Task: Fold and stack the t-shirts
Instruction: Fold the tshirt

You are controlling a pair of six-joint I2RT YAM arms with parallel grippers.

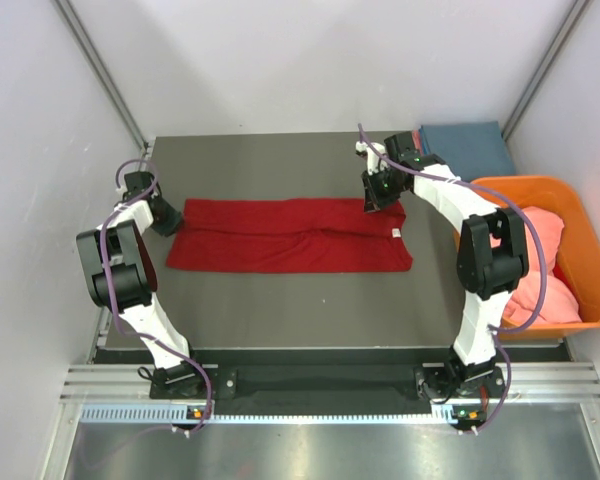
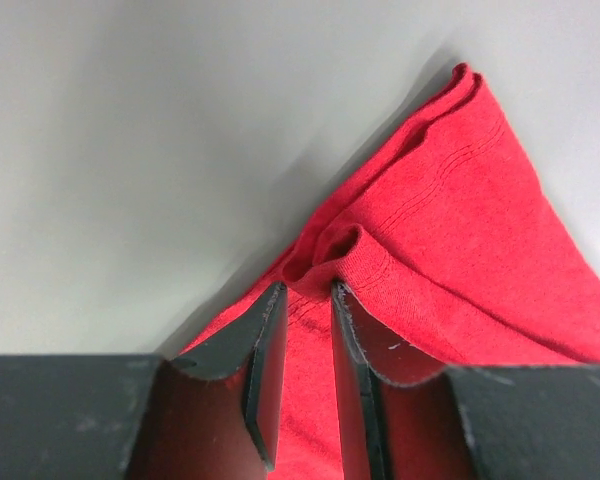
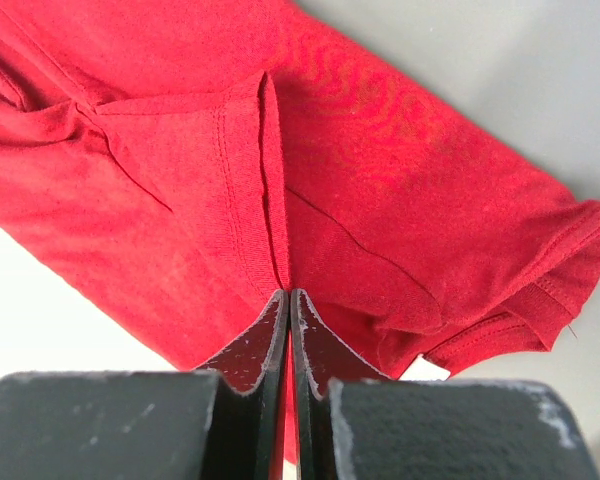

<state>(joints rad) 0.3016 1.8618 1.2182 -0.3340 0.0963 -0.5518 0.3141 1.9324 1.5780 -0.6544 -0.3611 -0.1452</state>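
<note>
Orange tub (image 1: 525, 183): off the table's right edge, beside the right arm. It holds a salmon-pink t-shirt (image 1: 540, 265), bunched and heaped up to the rim.

Table (image 1: 280, 300): dark and flat. A red t-shirt (image 1: 280, 235) lies across the middle as a long band running left to right, folded lengthwise. A white label (image 1: 396, 233) shows near its right end.

Left arm: elbow raised at the table's left side, forearm reaching in toward the shirt's left end. Left gripper (image 1: 170, 225) is low at that end. In the wrist view its fingers (image 2: 267, 340) stand a narrow gap apart, with a rolled hem of red cloth between the tips.

Right arm: upright from its base, bent over at the elbow, forearm angled back and left to the shirt's far right corner. Right gripper (image 1: 372, 200) is raised above the table. In the wrist view the fingers (image 3: 255, 350) are pressed almost together, with a fold edge of the red shirt caught at the tips.

Blue t-shirt (image 1: 470, 145): flat at the far right corner, behind the tub.
</note>
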